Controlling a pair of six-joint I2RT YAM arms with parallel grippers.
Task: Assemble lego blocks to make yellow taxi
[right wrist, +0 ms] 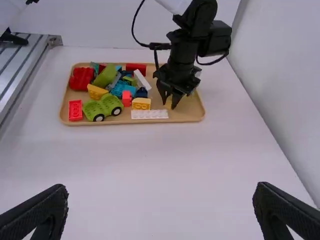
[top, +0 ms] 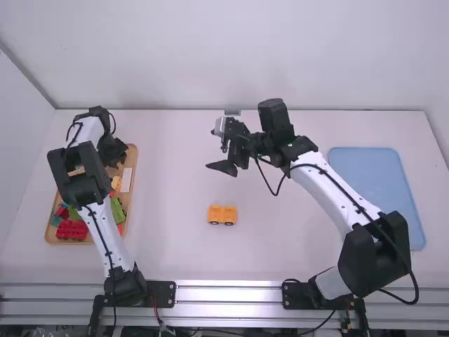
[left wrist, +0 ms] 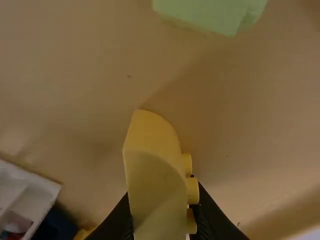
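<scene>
In the high view, my left gripper (top: 112, 153) is over the far end of the wooden tray (top: 132, 175). In the left wrist view, my left gripper (left wrist: 162, 212) is shut on a curved yellow block (left wrist: 152, 175), its studs facing sideways. My right gripper (top: 221, 149) hangs above the table's middle; in the right wrist view, my right gripper (right wrist: 160, 207) stands open with nothing between its fingers. A yellow-orange piece with dark wheels (top: 222, 215) sits on the table, nearer the arm bases. Another yellow block (right wrist: 141, 103) lies in the tray in the right wrist view.
Around it in the tray (right wrist: 187, 119) are a green wheeled piece (right wrist: 103, 107), red blocks (right wrist: 81, 78) and a long white block (right wrist: 150, 114). A pale green block (left wrist: 215, 12) lies near my left gripper. A blue tray (top: 375, 189) stands at the right.
</scene>
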